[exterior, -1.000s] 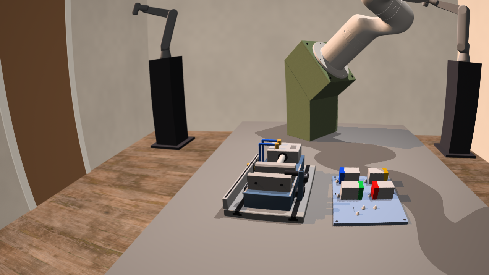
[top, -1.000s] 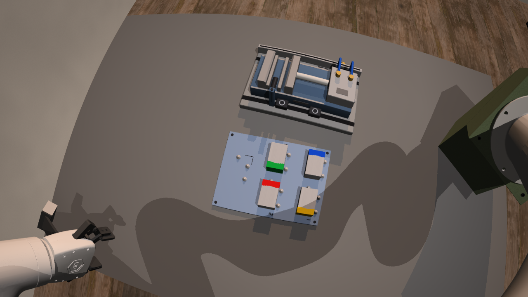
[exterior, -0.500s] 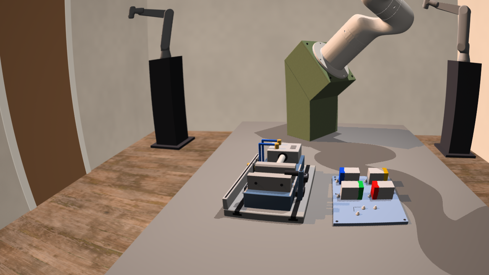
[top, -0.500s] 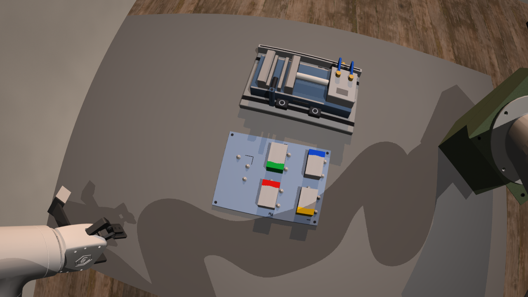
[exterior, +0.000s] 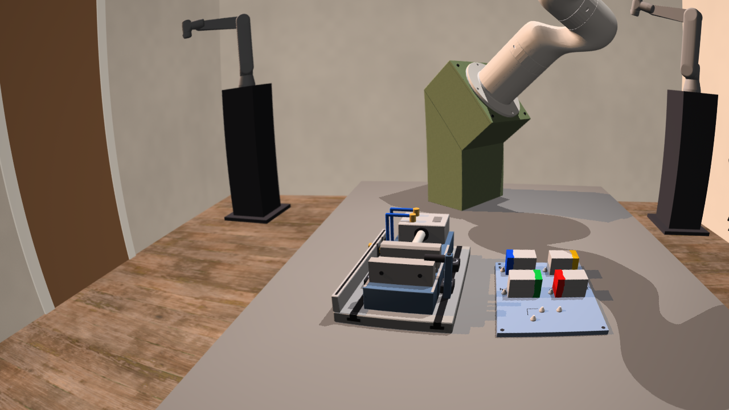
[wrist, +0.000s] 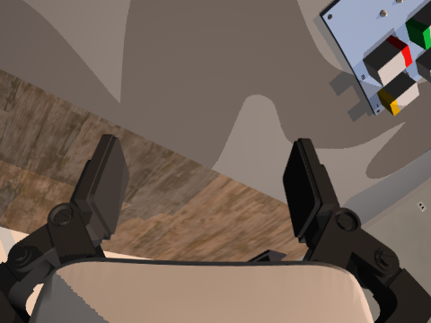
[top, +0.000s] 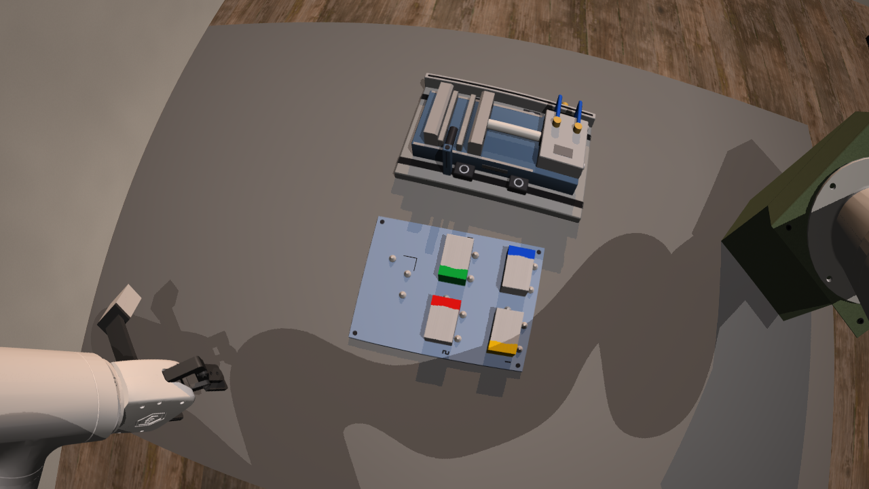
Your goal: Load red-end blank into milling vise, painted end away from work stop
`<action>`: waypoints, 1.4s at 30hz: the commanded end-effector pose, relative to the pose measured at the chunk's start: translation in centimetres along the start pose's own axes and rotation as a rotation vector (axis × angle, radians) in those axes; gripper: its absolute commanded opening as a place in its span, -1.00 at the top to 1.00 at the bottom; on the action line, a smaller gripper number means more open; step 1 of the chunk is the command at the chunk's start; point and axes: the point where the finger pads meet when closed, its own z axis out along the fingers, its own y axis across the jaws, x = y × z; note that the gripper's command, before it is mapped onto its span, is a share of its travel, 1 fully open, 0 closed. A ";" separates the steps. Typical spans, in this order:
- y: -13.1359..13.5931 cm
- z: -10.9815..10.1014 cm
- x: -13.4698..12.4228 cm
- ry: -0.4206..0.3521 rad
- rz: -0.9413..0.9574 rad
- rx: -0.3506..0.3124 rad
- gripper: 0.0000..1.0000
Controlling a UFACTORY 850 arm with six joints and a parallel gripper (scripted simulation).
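From the top we see our gripper far off at the table's corner, well apart from the plate. The side view does not show it at all. Our wrist view shows the fingers wide apart with nothing between them. The red block lies flat on the plate beside the yellow block. The vise is outside the wrist view.

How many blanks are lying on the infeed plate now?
4, all on the infeed plate: green-ended blank and blue-ended blank nearer the vise, red-ended blank and yellow-ended blank farther. None seems hidden.
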 end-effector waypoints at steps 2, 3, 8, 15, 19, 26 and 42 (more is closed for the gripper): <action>1.3 -0.2 -0.1 -0.007 0.083 0.031 -1.00; 1.3 -0.2 -0.1 -0.007 0.083 0.031 -1.00; 1.3 -0.2 -0.1 -0.007 0.083 0.031 -1.00; 3.9 -0.3 -0.3 -0.024 0.235 0.076 -1.00; 5.0 -0.3 -0.4 -0.032 0.301 0.096 -1.00; 5.4 -0.3 -0.4 -0.034 0.322 0.101 -1.00; 8.7 -0.4 -0.7 -0.056 0.519 0.160 -1.00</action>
